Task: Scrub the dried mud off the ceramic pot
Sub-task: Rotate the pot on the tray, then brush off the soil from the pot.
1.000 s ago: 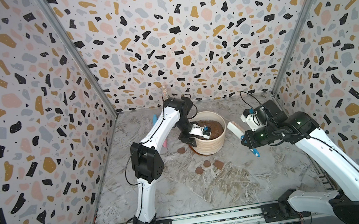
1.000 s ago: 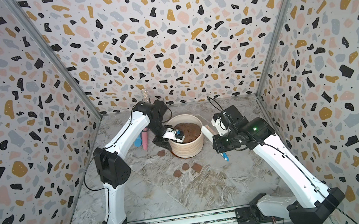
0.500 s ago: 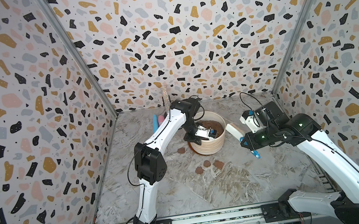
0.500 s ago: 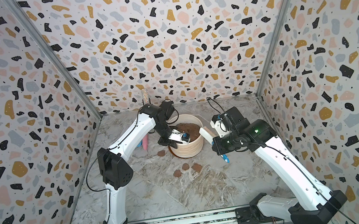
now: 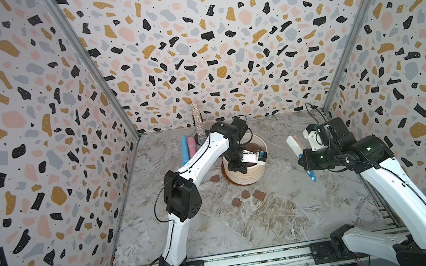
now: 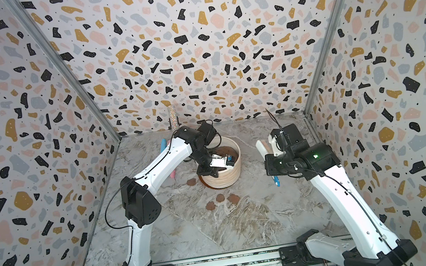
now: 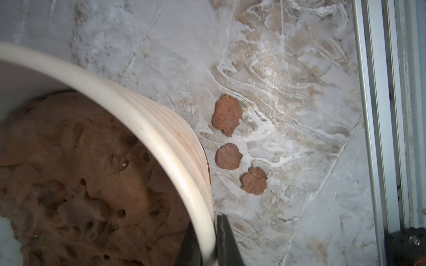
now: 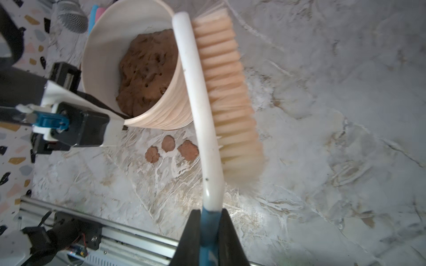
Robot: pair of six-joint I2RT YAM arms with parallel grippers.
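Has the pot (image 5: 248, 168) seemingly upright near the middle of the table (image 5: 274, 215), soil (image 7: 80, 172) heaped inside. Shows no clear mud on the ribbed wall from these angles, only a faint brownish tint. Finds the mud (image 7: 227, 117) as flat reddish patches on the table instead, three clustered just in front of the pot and a fourth patch (image 5: 215, 178) just beside its base on the left arm's side. Pinches the pot's rim with the left gripper (image 7: 208, 244), one jaw inside by the soil and one outside on the wall, pressed tight on the thin edge. Probably anchors the pot this way against sliding, spinning or tipping under brush strokes. Holds the brush (image 8: 202, 92) in the right gripper (image 8: 211, 232), jaws clamped on the blue handle end, raised off the table and well apart from the pot on the side opposite the fourth patch. Grips far down the handle, likely for reach and to leave the whole head free. Turns the bristles away from the pot, so calls for a wrist roll before any scrubbing contact. Leaves blue and pink tubes (image 5: 184, 150) and a microphone (image 5: 197, 121) to the left of the pot, beside and partly under the left arm.
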